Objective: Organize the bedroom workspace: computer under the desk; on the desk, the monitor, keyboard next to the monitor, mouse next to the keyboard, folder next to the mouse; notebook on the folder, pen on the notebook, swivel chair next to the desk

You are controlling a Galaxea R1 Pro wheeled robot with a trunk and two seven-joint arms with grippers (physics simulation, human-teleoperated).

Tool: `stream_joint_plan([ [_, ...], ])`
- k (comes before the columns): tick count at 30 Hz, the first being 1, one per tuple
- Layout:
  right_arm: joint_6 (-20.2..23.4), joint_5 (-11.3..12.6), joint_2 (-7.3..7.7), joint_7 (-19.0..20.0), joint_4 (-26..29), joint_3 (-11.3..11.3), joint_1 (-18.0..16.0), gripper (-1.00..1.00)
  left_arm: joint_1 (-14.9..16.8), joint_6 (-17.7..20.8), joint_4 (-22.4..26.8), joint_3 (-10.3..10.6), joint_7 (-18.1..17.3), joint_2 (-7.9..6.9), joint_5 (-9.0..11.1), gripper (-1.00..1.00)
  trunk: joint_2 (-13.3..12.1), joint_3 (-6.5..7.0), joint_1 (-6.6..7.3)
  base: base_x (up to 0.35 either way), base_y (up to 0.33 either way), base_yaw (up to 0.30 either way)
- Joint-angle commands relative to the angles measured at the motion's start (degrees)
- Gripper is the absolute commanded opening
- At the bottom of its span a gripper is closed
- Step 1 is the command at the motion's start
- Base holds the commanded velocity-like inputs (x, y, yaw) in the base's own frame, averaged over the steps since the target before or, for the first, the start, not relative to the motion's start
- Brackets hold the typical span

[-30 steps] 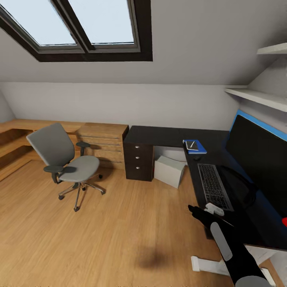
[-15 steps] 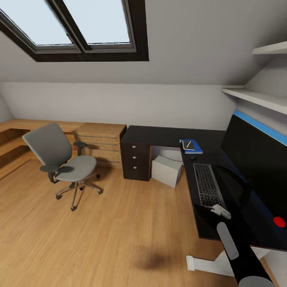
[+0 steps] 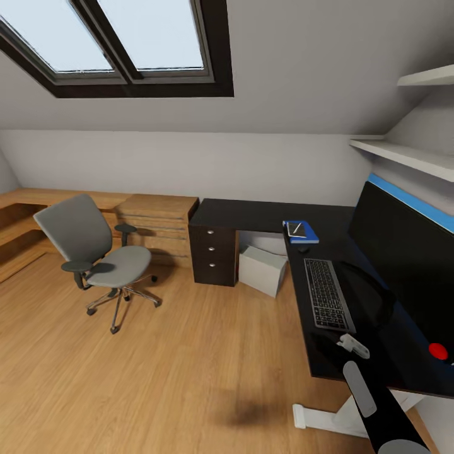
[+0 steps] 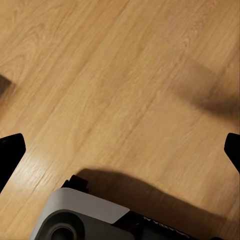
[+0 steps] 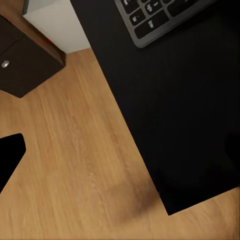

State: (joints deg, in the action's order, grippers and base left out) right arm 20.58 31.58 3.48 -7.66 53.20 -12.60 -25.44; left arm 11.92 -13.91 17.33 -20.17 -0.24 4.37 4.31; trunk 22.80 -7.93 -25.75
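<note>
Swivel chair (image 3: 101, 255) sits out on the wood floor (image 3: 189, 366), well apart from the desk (image 3: 265, 215) and left of its drawer unit (image 3: 213, 254). I see the computer (image 3: 265, 270) under the desk, near the inner corner, just beside the drawers. Monitor (image 3: 403, 258) runs along the desk's right edge, keyboard (image 3: 326, 293) beside it toward the front edge. Mouse (image 3: 303, 249) is a small dark lump between the keyboard's far end and the folder (image 3: 301, 231), which lies near the desk's inner corner. Notebook (image 3: 297, 229) is on the folder; the pale sliver on top looks like the pen (image 3: 297, 228), too small to be sure. Right gripper (image 3: 325, 333) hangs over the desk's near corner, past the keyboard's near end, fingers spread with nothing between. Left gripper (image 4: 120, 145) points at bare floor, fingers wide apart, empty.
</note>
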Motion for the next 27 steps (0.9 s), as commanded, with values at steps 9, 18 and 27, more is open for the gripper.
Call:
stream_joint_plan([
  [9,-0.73,-0.94,0.01,-0.41,-1.29,0.05,-0.03,1.00,0.04,-0.15,-0.01,0.02,-0.03,0.10,0.52,1.00,0.12,-0.12,-0.03,0.000,-0.001,0.000],
  [18,-2.76,-5.20,-0.04,-0.40,-1.48,0.11,-0.04,1.00,0.04,-0.15,-0.01,-0.01,-0.03,0.11,0.50,1.00,0.12,-0.12,-0.03,0.000,0.000,0.000],
  [27,-6.20,-7.24,-0.13,-0.42,-2.29,0.27,-0.03,1.00,0.04,-0.15,-0.01,0.03,-0.03,0.11,0.52,1.00,0.12,-0.12,-0.03,0.000,0.000,0.000],
])
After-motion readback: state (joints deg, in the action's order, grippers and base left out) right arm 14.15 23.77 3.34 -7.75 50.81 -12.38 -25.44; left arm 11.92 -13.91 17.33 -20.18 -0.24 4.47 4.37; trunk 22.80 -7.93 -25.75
